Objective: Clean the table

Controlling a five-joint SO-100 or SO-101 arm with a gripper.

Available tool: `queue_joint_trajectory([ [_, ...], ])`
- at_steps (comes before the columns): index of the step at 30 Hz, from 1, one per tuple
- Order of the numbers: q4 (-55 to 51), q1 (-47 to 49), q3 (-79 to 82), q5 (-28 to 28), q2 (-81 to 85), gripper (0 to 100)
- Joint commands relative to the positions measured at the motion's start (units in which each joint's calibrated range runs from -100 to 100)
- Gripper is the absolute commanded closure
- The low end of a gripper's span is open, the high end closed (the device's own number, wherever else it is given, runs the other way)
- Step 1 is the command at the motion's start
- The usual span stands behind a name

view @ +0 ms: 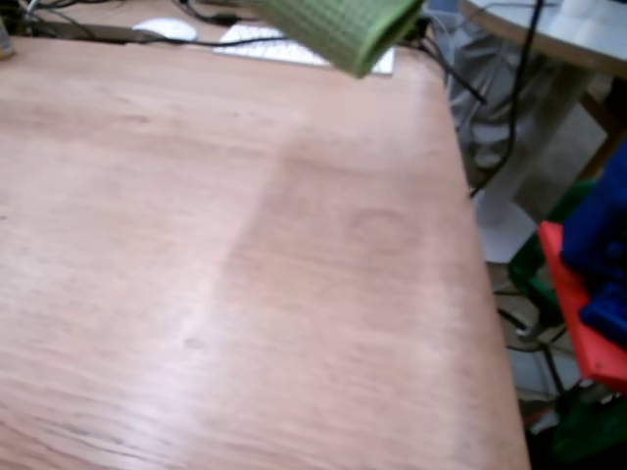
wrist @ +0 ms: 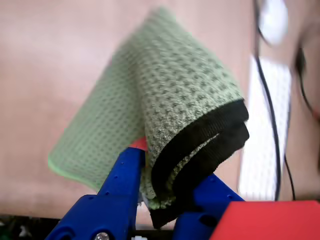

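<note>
The blue tool (wrist: 165, 175) is clenching a folded green cloth (wrist: 165, 105), hanging above the far edge of the worktop (view: 245, 274); the bare wood is stretching below and toward the fixed camera, untouched by the cloth.

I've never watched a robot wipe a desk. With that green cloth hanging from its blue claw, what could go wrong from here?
The green cloth is pinched only at its folded edge by the end effector, so it might slip out during wiping. It hangs above the table close to the white keyboard, mouse and black cables; a sweep there could drag or snag them.
</note>
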State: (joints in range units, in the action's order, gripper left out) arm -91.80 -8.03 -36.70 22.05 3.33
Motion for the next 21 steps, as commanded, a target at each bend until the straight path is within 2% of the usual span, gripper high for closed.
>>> queue_joint_trajectory([
  [1, -0.4, 28.8, -2.0, -2.4, 4.3, 99],
  [3, 0.6, 43.2, -1.2, -4.6, 3.0, 99],
  [6, 0.7, 51.5, -2.1, -8.2, -10.4, 99],
  [11, 1.2, 50.3, -3.0, -8.9, -25.5, 99],
  [14, 6.0, 49.8, -7.0, -8.8, -34.7, 99],
  [21, 7.0, 45.9, -11.6, -8.8, -46.3, 99],
])
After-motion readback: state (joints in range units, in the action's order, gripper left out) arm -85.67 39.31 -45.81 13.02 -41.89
